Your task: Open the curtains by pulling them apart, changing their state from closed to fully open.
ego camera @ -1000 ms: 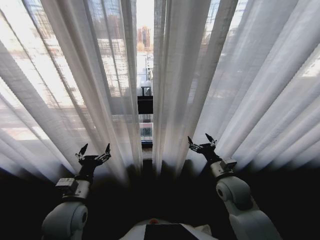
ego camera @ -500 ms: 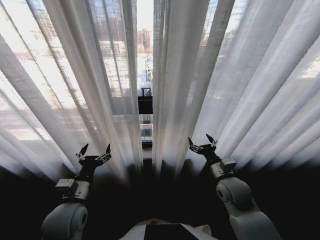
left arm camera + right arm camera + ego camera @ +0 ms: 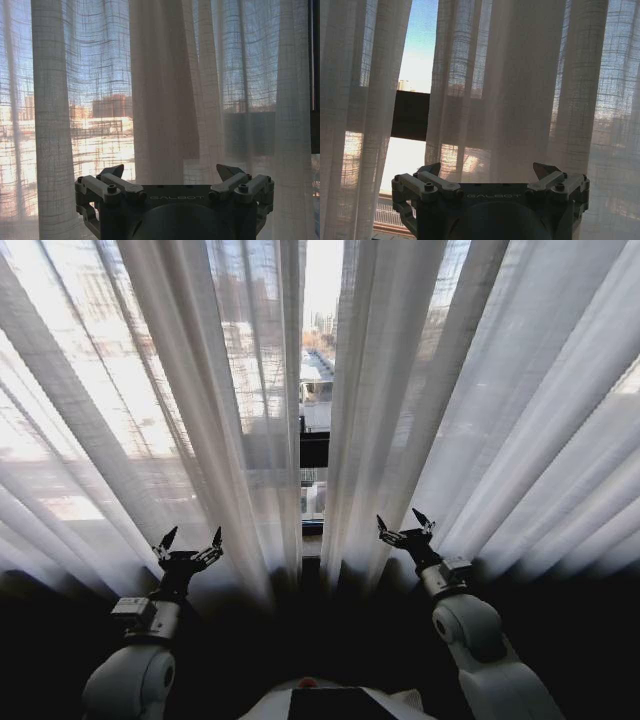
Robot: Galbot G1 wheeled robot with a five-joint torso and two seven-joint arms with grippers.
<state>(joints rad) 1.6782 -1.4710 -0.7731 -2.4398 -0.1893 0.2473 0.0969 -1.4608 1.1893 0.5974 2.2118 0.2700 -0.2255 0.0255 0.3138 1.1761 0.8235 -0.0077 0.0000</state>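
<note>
While both arms reach forward from the robot's shoulders, each end effector stands released, fingers spread wide and gripping nothing. Left end effector (image 3: 187,544): 2 dark pointed fingers apart, raised in front of the lower hem of the left panel, no fabric between them; in the left wrist view the same end effector (image 3: 170,175) shows its fingertips (image 3: 116,171) wide apart, with a thick pleat hanging ahead of the gap, and whether it touches cannot be told. Right end effector (image 3: 405,525): 2 fingers likewise apart, held before the lower folds of the right panel near its inner edge; in the right wrist view this end effector (image 3: 487,170) faces a broad pleat, fingers clear of the cloth as far as can be seen. Curtains (image 3: 190,430): 2 sheer white-cream panels with long vertical pleats, hanging across the full width of the head view, the left panel on the robot's left and the right panel (image 3: 480,420) on its right. Between their inner edges, 1 narrow vertical gap (image 3: 318,360) stands open, so the curtains are mostly drawn together. Through the gap: 1 dark horizontal window frame bar (image 3: 314,450), bright sky and city buildings beyond. Floor area below the hems lies in deep shadow, details not readable. Robot torso (image 3: 335,702): pale, at the lower edge of the head view.
</note>
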